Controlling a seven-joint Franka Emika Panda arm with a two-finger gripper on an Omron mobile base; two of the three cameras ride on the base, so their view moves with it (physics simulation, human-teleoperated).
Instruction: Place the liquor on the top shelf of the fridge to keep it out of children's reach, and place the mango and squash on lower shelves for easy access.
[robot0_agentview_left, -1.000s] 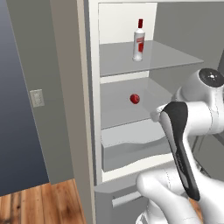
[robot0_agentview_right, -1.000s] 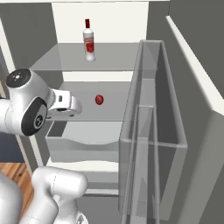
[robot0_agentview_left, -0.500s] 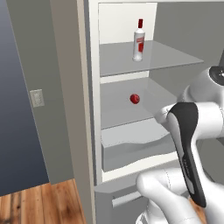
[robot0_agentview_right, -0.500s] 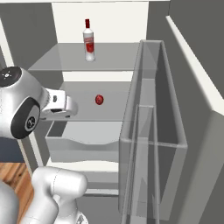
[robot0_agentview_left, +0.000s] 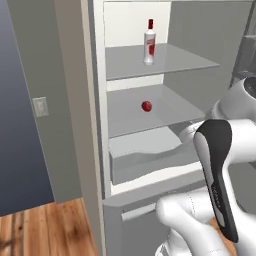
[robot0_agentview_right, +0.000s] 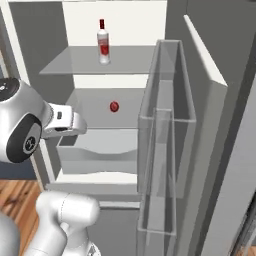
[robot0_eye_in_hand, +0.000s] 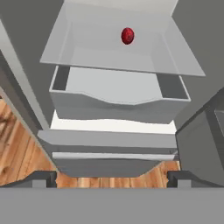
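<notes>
Two items are sitting shelved, liquor and mango; gripper, fingers spread apart and empty, is needing the squash next

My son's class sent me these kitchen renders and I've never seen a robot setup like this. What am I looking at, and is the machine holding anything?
These are three computer-rendered pictures of one moment. A white robot arm stands on a base that can drive, facing an open fridge. Two cameras sit behind the arm, on its left and its right. The third looks along its gripper, whose two dark finger tips stand apart with nothing between them. In the fridge, the liquor bottle stands upright on the top shelf. The round red mango lies on the shelf below, above a grey drawer. Clear bins hang on the open door.
</notes>
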